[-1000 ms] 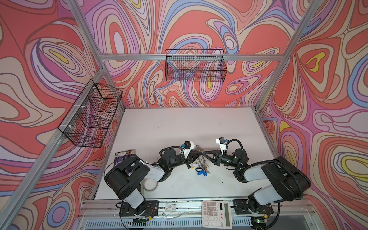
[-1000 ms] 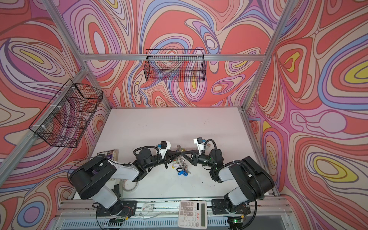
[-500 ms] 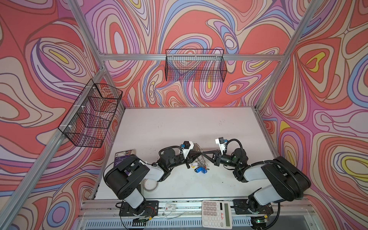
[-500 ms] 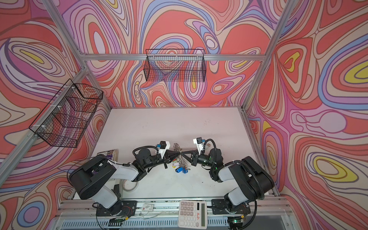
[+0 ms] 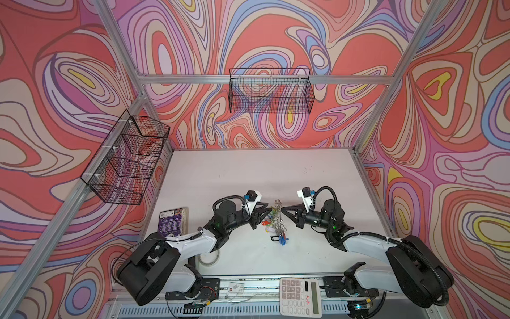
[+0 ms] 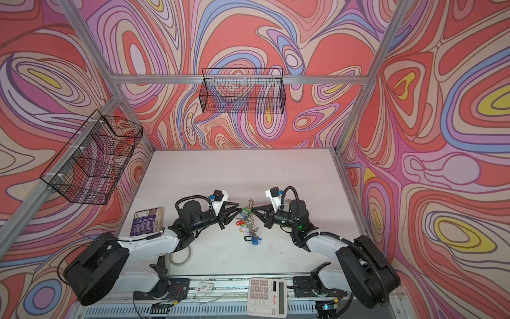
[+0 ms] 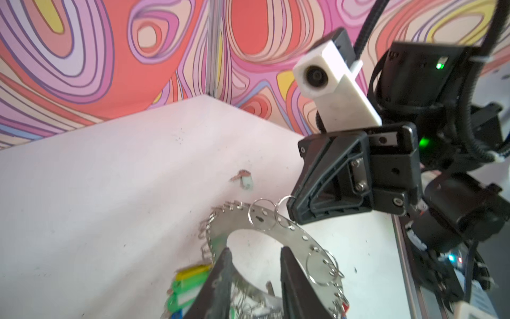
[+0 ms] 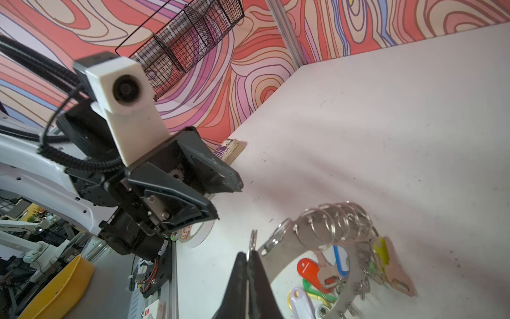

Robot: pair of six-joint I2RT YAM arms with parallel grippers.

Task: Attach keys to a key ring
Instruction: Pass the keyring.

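Observation:
The key ring (image 5: 279, 214) (image 6: 250, 214), a flat silver plate fringed with small split rings, stands on edge between both arms at the table's middle. Keys (image 5: 281, 239) (image 6: 254, 239) with coloured tags hang from it down to the table. My right gripper (image 8: 248, 256) is shut on one small split ring (image 8: 252, 243) at the plate's rim (image 8: 284, 245). Red (image 8: 306, 269), green and yellow (image 8: 382, 248) tags show through its hole. My left gripper (image 7: 255, 265) is open, its fingers (image 7: 223, 276) just short of the plate (image 7: 262, 223). A loose mint-tagged key (image 7: 244, 179) lies beyond.
A purple book (image 5: 172, 221) lies at the table's left edge and a tape roll (image 5: 208, 256) under my left arm. A calculator (image 5: 300, 295) rests on the front rail. Wire baskets hang on the left wall (image 5: 127, 157) and the back wall (image 5: 271, 91).
My left gripper's jaws have come apart; they were shut half a second ago. The right gripper has shut on the split ring, and the ring has hardly moved.

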